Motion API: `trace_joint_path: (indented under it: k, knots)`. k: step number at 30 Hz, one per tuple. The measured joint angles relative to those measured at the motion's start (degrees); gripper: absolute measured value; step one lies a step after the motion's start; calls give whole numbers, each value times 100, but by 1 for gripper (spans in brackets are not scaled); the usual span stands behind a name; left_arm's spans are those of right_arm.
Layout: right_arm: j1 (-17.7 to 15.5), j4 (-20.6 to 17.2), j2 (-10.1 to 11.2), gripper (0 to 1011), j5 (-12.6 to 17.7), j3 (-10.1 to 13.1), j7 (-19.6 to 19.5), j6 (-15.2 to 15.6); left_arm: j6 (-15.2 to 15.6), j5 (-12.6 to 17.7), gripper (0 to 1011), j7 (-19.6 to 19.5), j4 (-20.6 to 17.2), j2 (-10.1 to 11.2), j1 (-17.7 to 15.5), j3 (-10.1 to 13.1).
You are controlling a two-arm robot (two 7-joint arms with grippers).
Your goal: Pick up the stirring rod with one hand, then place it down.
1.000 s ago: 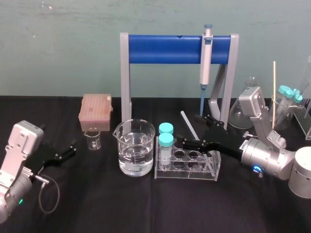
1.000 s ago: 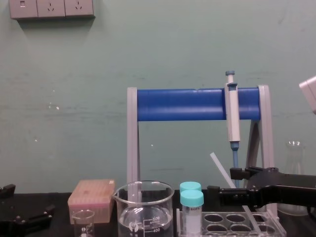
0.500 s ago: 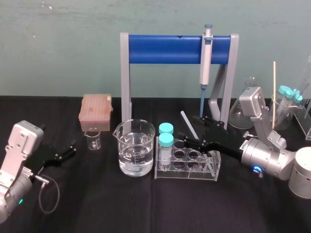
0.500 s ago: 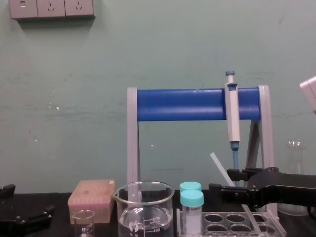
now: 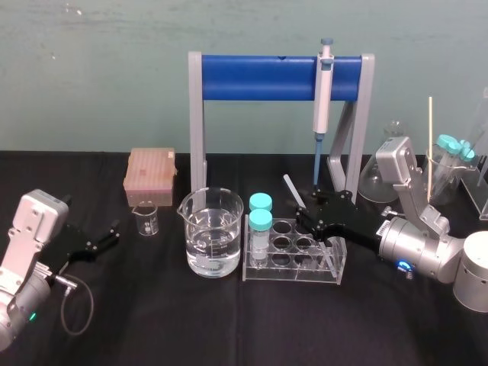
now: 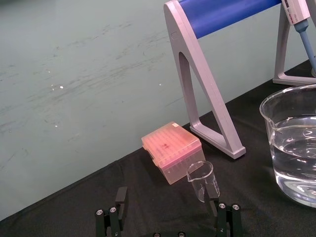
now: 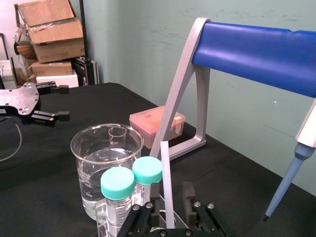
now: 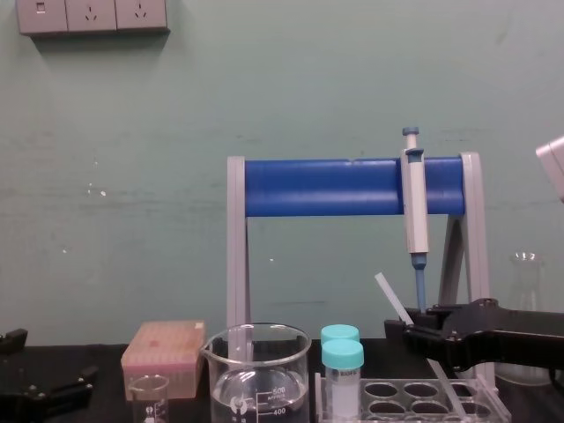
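White stirring rod (image 5: 291, 185), blue rack bar (image 5: 259, 78), teal caps (image 5: 261, 201)

My right gripper (image 5: 303, 215) reaches in from the desk's (image 5: 229, 320) right edge, fingers closing around the tilted stirring rod (image 5: 293, 189) above the clear tube rack (image 5: 290, 276), while my left gripper (image 5: 114, 233) rests spread near the left edge.
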Motion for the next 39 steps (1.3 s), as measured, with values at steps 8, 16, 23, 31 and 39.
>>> trace_joint_path:
  k: [8, 16, 23, 31, 39]
  knots:
    - [0, 0, 0, 81, 0, 0, 0, 0, 0, 0, 1000, 0, 0, 0, 0, 0]
    - [0, 0, 0, 69, -1, 0, 1, 0, 0, 0, 1000, 0, 0, 0, 0, 0]
    - [0, 0, 0, 69, -1, 0, 0, 0, 0, 0, 1000, 0, 0, 0, 0, 0]
    - [-78, -262, 11, 69, -33, 227, -105, -248, 0, 0, 1000, 0, 0, 0, 0, 0]
    - [-83, -660, -32, 69, -40, 614, -248, -925, 0, 0, 1000, 0, 0, 0, 0, 0]
